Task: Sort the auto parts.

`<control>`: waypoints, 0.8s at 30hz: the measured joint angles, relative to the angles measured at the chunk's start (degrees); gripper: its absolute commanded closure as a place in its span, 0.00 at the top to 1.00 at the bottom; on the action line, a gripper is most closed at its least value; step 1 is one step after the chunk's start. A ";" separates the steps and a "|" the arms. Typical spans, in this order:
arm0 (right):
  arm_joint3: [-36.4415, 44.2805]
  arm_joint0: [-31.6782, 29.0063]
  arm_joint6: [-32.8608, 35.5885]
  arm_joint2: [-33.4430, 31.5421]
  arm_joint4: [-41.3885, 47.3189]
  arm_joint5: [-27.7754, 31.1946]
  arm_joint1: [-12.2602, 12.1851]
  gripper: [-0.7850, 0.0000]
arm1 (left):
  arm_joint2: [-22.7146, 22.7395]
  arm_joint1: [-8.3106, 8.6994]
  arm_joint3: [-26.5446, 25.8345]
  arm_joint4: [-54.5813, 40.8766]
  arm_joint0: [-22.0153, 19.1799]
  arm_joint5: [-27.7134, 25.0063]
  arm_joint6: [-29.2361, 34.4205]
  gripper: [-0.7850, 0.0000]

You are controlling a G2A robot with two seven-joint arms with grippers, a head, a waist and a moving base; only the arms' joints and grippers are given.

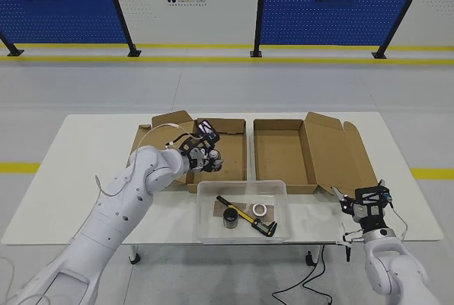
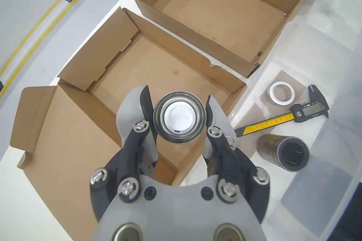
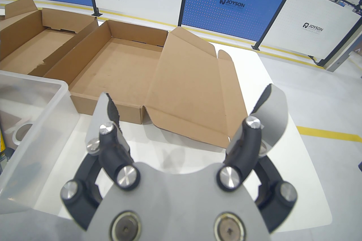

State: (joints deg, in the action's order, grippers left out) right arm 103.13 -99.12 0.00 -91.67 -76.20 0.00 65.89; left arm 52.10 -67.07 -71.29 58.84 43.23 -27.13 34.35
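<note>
My left gripper (image 2: pixel 178 109) is shut on a round metal bearing (image 2: pixel 179 119) with a white centre, held over the near edge of the left cardboard box (image 2: pixel 158 67); in the top view the left gripper (image 1: pixel 209 158) hangs over the left cardboard box (image 1: pixel 231 156). In the clear plastic bin (image 1: pixel 242 185) lie a yellow caliper (image 1: pixel 246 216), a white ring (image 1: pixel 260 208) and a dark metal cylinder (image 1: pixel 231 216). The right cardboard box (image 1: pixel 280 152) stands bare inside. My right gripper (image 3: pixel 188 105) is open over the table's right front corner, as the top view shows.
Both boxes have their flaps (image 1: pixel 335 149) folded out flat on the white table (image 1: pixel 82 168). The bin sits at the table's front edge, between the two arms. Blue and white partition panels (image 3: pixel 232 2) stand beyond the table.
</note>
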 measured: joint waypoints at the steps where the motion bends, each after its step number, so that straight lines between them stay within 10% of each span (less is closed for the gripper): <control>1: 0.00 0.00 0.00 0.00 0.00 0.00 0.00 1.00 | -0.29 -0.19 0.98 0.68 -0.32 0.75 -0.97 0.00; 24: 0.00 0.00 0.00 0.00 0.00 0.00 0.00 1.00 | -5.49 -3.53 13.19 9.81 -1.58 9.39 -12.15 0.07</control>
State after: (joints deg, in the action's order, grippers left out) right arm 103.13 -99.12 0.00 -91.67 -76.20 0.00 65.89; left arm 46.61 -70.60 -58.10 68.65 41.65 -17.74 22.20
